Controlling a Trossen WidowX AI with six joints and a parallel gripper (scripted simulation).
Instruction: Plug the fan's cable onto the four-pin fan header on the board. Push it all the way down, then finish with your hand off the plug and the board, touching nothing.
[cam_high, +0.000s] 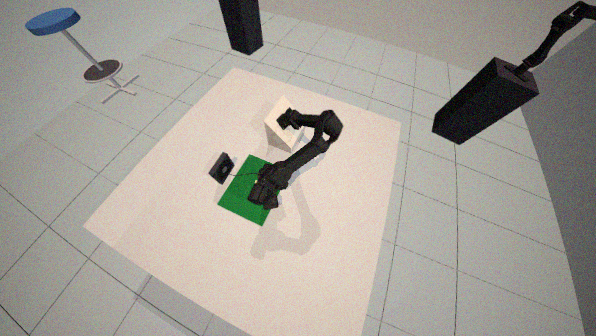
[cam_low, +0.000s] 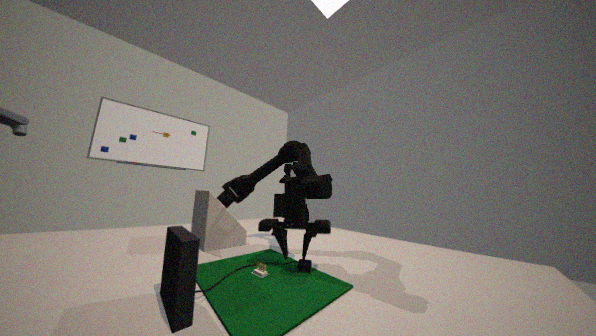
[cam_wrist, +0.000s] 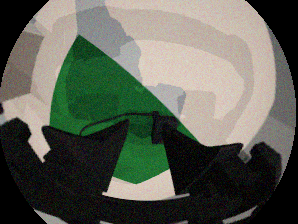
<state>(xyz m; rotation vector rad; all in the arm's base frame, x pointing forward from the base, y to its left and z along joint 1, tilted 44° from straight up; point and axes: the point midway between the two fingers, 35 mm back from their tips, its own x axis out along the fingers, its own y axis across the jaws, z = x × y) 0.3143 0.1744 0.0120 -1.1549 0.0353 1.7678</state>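
The green board (cam_high: 240, 200) (cam_low: 280, 305) (cam_wrist: 137, 170) lies flat on the table. The small cream header (cam_high: 256, 181) (cam_low: 260, 270) stands on it, with its pins upright and no plug on them. The black plug (cam_low: 304, 265) (cam_wrist: 157, 131) is low over the board, to the right of the header in the exterior view; whether it touches the board is unclear. My gripper (cam_low: 295, 257) (cam_wrist: 145, 124) points down, partly open, nothing between its fingers. The plug is at the tip of one finger, not centred in the gap. The thin cable (cam_low: 227, 279) (cam_wrist: 125, 115) runs from the black fan (cam_high: 221, 168) (cam_low: 178, 277).
The fan stands upright beside the board, with the cable crossing the board past the header. A pale wedge block (cam_high: 278, 131) (cam_low: 222, 232) stands behind the board, with the arm's base at it. The arm reaches over the board, hiding part of it in the top view.
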